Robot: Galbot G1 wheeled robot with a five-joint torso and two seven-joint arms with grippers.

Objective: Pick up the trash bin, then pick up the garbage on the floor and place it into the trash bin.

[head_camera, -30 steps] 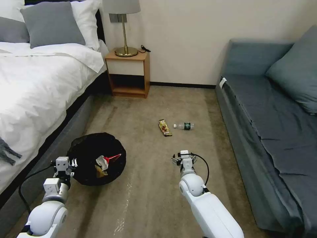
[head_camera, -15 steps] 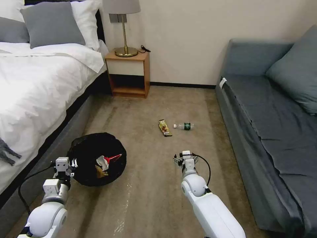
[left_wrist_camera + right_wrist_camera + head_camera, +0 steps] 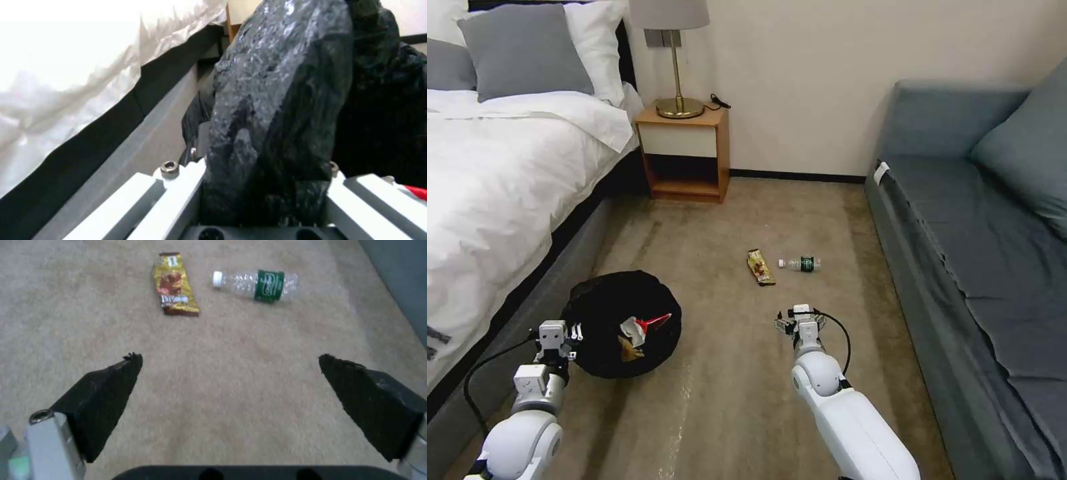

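Head view shows us the trash bin [image 3: 622, 323] at our left front, beside the bed [image 3: 500, 193], its black bag [image 3: 602, 301] draped over the rim. 2 pieces of garbage already lie inside it: a red-and-white carton [image 3: 644, 324] and a brown crumpled paper [image 3: 629, 348]. We hold the bin by its near rim, which we judge keeps its mouth facing up and within reach of our other arm.

Our left gripper [image 3: 262, 200] pinches that rim: in the left wrist view the bag-covered edge sits between the 2 pale fingers [image 3: 178, 186], which press against it on both sides.

Farther out on the carpet [image 3: 720, 220], 2 pieces are left: a yellow-brown snack wrapper [image 3: 174, 285] and, just beside it, a clear bottle [image 3: 258, 283] with a green label, lying on its side. They are near each other but not touching, between us and the nightstand [image 3: 684, 150].

Our right gripper [image 3: 231, 383] hangs over bare carpet short of both pieces, pointed toward them. Its jaws are spread wide, the dark pads [image 3: 106, 386] well apart, holding nothing and touching nothing. The sofa [image 3: 980, 240] runs along our right.
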